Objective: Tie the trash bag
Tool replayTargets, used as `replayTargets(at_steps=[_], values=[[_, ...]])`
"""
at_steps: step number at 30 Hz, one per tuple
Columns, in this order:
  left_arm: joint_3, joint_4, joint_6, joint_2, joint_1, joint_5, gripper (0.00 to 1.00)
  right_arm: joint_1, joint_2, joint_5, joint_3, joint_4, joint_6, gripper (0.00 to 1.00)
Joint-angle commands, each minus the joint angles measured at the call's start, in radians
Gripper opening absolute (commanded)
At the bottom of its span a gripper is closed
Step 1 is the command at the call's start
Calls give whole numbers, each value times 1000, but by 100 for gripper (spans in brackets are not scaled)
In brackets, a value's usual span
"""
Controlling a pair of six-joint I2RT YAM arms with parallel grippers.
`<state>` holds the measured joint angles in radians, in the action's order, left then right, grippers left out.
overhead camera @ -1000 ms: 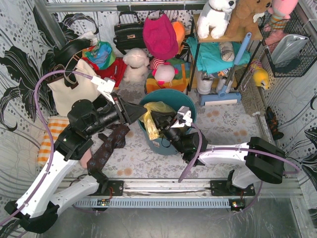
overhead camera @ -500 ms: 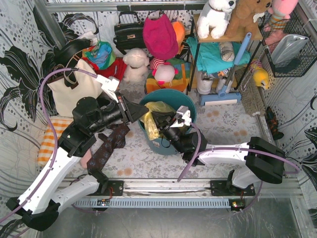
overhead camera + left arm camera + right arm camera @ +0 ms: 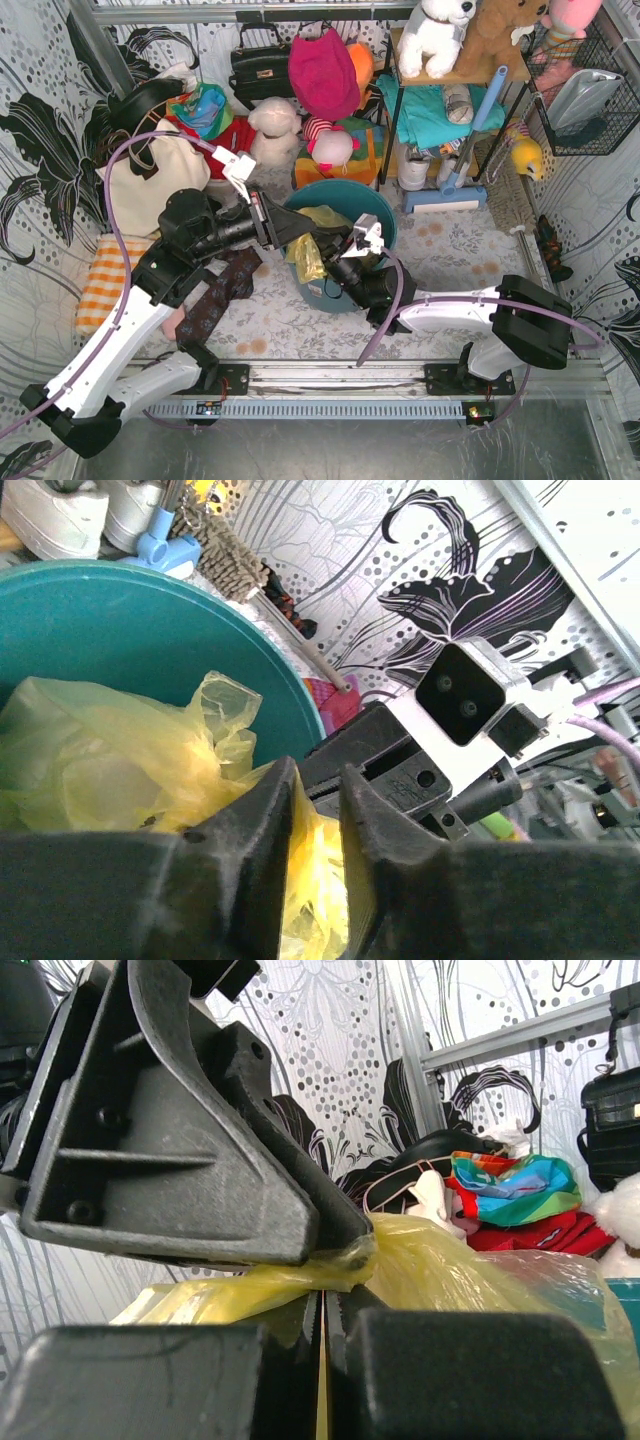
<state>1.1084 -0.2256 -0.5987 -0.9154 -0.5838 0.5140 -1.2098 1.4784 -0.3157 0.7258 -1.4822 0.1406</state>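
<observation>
The trash bag (image 3: 305, 258) is thin, yellow and wrinkly. It hangs over the near-left rim of the teal bucket (image 3: 352, 194). My right gripper (image 3: 320, 246) is shut on a stretched strand of the bag, and a thin yellow line shows between its pads (image 3: 323, 1305). My left gripper (image 3: 288, 230) reaches in from the left. In the left wrist view its fingers (image 3: 262, 815) stand a narrow gap apart, with yellow plastic (image 3: 110, 750) between them. In the right wrist view the left gripper (image 3: 200, 1160) touches the strand (image 3: 450, 1260) at its tip.
A cream tote (image 3: 150, 185) stands to the left. A dark patterned cloth (image 3: 225, 290) and an orange checked cloth (image 3: 100, 282) lie under the left arm. Plush toys (image 3: 275, 125), bags and a shelf (image 3: 450, 105) crowd the back. A blue broom (image 3: 470, 135) leans there.
My left arm has swung right, bringing its gripper up to the bag strand beside the right gripper. The right gripper has stayed shut on the bag, almost still.
</observation>
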Motion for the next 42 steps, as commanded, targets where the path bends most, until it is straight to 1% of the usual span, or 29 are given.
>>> replayTargets(at_steps=[1,4,6,8,9,14,19,22,26,33,42], values=[[10,31,10,3,-8,33,39,-1,13,53,35,-70,23,0],[43,-8,54,13,-7,-5,42,-1,11,62,27,-89,22,0],[89,-56,92,12,-8,-64,45,0,10,66,20,-102,14,0],[121,-76,109,17,-8,-133,51,0,9,68,19,-112,9,0],[135,-79,115,19,-8,-163,53,0,11,72,18,-118,8,0],[193,-108,136,26,-8,-291,55,0,11,91,21,-129,4,0],[189,-144,136,50,-7,-380,55,-1,12,100,21,-146,-4,0],[184,-180,125,49,-8,-364,54,0,13,93,21,-156,-7,0],[142,-192,90,66,-8,-296,54,-1,16,68,24,-158,-19,0],[74,-199,52,117,-7,-309,54,-1,33,33,29,-196,-54,0],[42,-154,23,99,-7,-295,53,0,42,38,37,-205,-62,0]])
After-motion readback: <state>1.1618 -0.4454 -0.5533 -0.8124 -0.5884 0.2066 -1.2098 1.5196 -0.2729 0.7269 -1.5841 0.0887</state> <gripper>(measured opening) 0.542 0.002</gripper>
